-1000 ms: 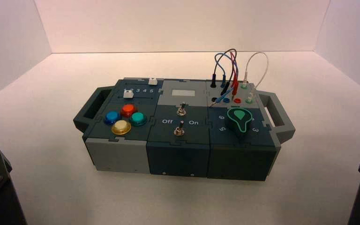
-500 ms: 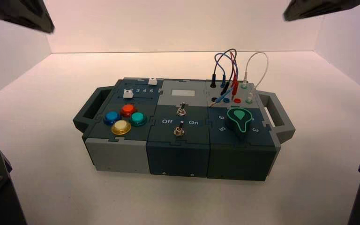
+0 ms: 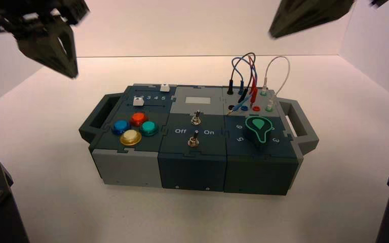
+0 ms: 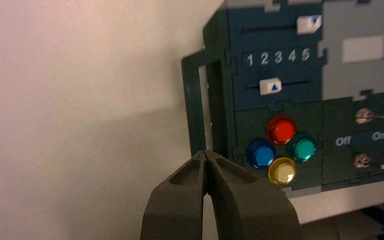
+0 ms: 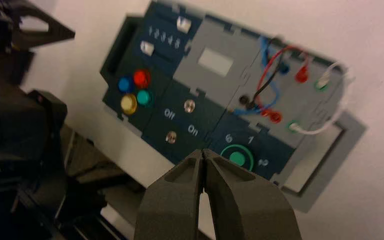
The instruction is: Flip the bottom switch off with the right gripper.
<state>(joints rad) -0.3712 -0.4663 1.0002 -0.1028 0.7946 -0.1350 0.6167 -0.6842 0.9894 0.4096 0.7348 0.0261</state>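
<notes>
Two tools: left [image 4: 205, 155], right [image 5: 203, 155], both closed above box [image 3: 192, 172]
Bottom switch [image 3: 194, 139]: nearer toggle, untouched; lever apparently toward "On"

So both grippers are up in the air, fingers shut with the tips together. The left gripper [image 3: 72, 75] hangs at the upper left of the high view, pointing downward, and the right gripper [image 3: 273, 34] hovers at the upper right, well apart from it.
</notes>
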